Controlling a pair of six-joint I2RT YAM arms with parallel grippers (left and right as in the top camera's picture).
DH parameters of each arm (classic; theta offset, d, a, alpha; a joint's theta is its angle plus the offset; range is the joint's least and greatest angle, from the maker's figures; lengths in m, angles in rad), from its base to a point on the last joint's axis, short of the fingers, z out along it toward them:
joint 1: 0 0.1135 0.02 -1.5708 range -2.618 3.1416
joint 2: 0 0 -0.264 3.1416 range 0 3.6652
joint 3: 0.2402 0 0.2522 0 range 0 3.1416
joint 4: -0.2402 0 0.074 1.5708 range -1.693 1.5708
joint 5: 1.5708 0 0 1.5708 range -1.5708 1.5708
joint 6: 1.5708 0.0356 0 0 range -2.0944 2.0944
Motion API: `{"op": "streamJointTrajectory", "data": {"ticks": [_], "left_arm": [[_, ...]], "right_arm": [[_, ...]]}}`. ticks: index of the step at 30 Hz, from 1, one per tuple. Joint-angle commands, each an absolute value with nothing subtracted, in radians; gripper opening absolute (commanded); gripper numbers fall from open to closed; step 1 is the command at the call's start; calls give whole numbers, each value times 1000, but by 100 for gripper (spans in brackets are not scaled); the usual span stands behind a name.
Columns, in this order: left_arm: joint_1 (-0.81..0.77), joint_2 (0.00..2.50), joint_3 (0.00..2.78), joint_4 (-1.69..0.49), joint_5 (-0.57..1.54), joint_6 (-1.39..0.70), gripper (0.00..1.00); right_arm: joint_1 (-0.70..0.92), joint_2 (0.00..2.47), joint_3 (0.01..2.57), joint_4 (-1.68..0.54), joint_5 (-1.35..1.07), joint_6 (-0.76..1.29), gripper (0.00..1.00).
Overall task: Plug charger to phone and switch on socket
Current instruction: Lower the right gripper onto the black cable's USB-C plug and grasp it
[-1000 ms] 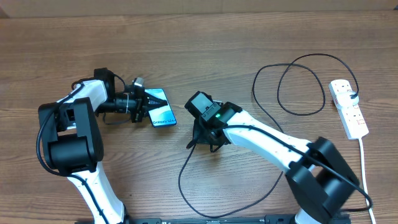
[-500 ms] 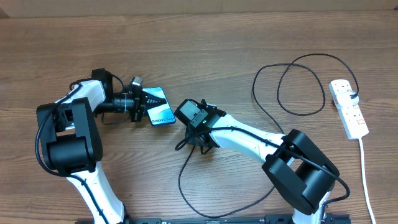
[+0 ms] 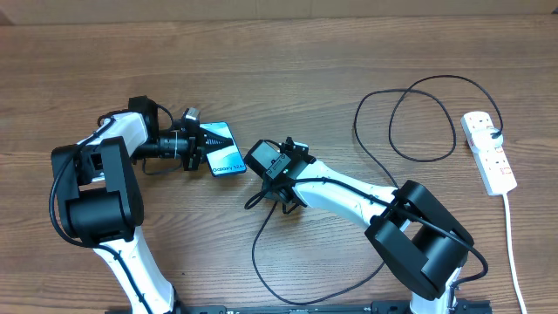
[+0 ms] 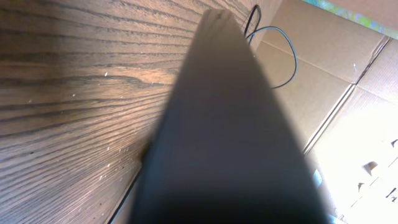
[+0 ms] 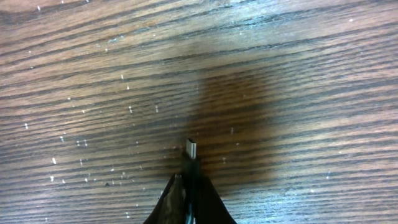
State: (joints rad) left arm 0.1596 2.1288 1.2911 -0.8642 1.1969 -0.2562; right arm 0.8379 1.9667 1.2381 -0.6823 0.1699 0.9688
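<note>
Left tool [image 3: 200, 144] is clamped on one end of the phone [image 3: 225, 153], steadying it low at the wooden worktop [image 3: 305, 52], its free end toward the right tool [image 3: 277, 192]. That tool pinches the charger [image 3: 357, 122] just behind its plug tip [image 5: 191, 149], near the phone, apparently ready for insertion. The socket [image 3: 488, 153] lies well apart, far right

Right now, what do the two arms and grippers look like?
Left arm and right arm match: white tubular links, bulky black joint housings, black cables alongside. Left gripper and right gripper are black. No markings legible.
</note>
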Motion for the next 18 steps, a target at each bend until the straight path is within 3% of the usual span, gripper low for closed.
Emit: {"op": "streamJointTrajectory", "data": {"ticks": [1, 5, 7, 9, 15, 18], "left_arm": [[163, 2122, 1299, -867, 1247, -258, 4], [163, 2122, 1299, -867, 1247, -258, 4], [163, 2122, 1299, -867, 1247, -258, 4], [163, 2122, 1299, -867, 1247, -258, 4], [163, 2122, 1299, -867, 1247, -258, 4], [163, 2122, 1299, -867, 1247, -258, 4]], "right_arm": [[831, 2003, 1238, -697, 174, 971, 4], [823, 2003, 1237, -709, 163, 969, 4], [823, 2003, 1237, -709, 153, 969, 18], [823, 2003, 1237, -709, 152, 969, 21], [823, 2003, 1237, -712, 111, 970, 20], [823, 2003, 1237, -715, 110, 974, 13]]}}
